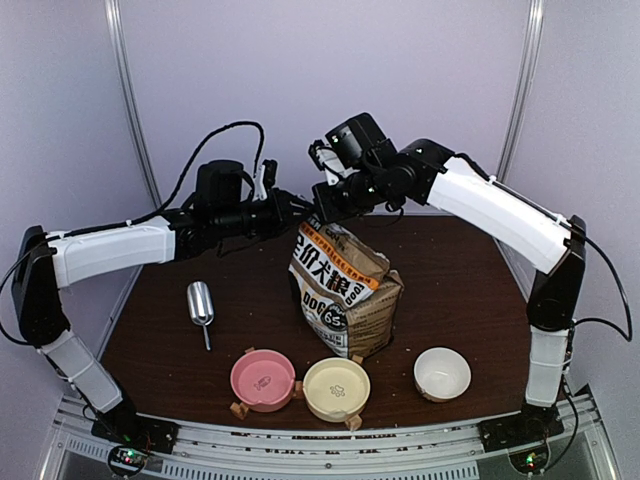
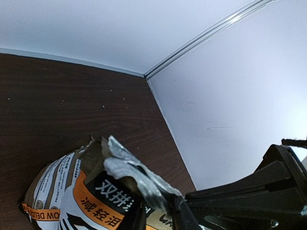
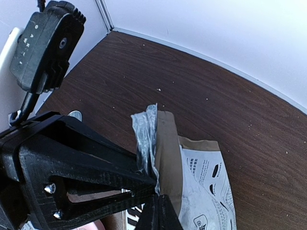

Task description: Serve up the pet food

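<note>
r jaws pinch bag (image 3: 169, 143) top (foil edge); l jaws still closing on it.

The top camera looks down from above and behind the arm bases (image 1: 130, 430), taking in the whole table (image 1: 460, 290). Both wrist cameras sit close to the torn top of the bag (image 1: 345, 290), each facing a far table corner; all three views share that bag top.

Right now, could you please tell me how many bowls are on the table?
3. A pink bowl sits at the near edge, left of centre, a yellow bowl beside it in front of the bag, and a white bowl apart on the right. The bag could hide more.
</note>
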